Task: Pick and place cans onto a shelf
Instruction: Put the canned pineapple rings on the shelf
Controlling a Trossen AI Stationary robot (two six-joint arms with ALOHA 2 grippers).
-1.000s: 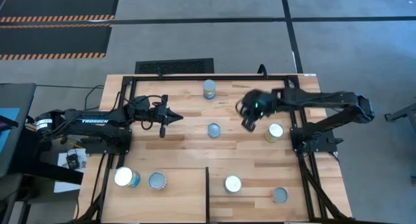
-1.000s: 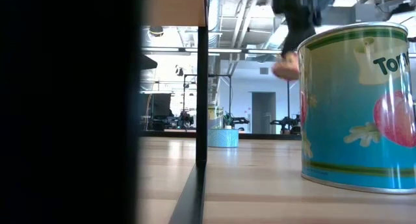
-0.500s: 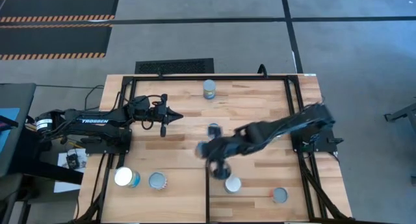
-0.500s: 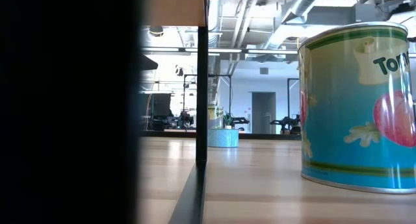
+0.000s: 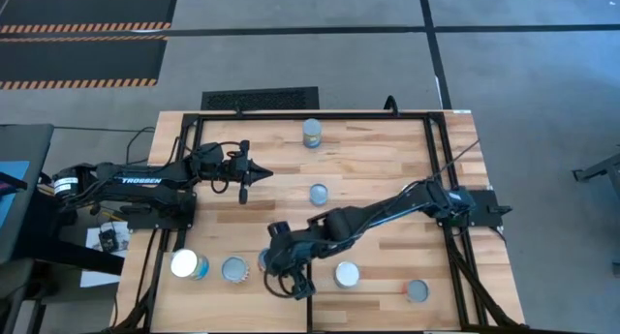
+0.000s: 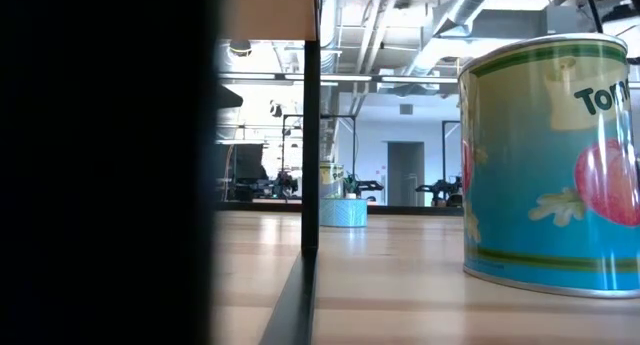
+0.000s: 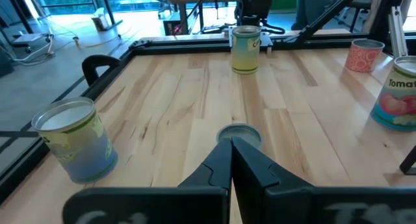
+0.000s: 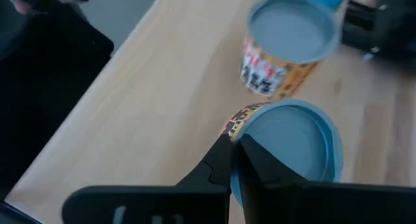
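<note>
Over the pale plywood shelf [image 5: 208,290], the right gripper [image 5: 278,259] hangs with fingers nearly together on the rim of a grey-topped can [image 8: 290,145] it holds; the left gripper [image 5: 260,174] waits pinched together over the striped-plank tabletop [image 5: 373,165], grey floor around it

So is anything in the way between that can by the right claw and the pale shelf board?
Nothing visible. The can at the right gripper is already over the shelf; two other cans stand beside it.

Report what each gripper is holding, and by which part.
Left gripper: nothing held. Right gripper: jaws together at the rim of a grey-topped can, pinching it.
</note>
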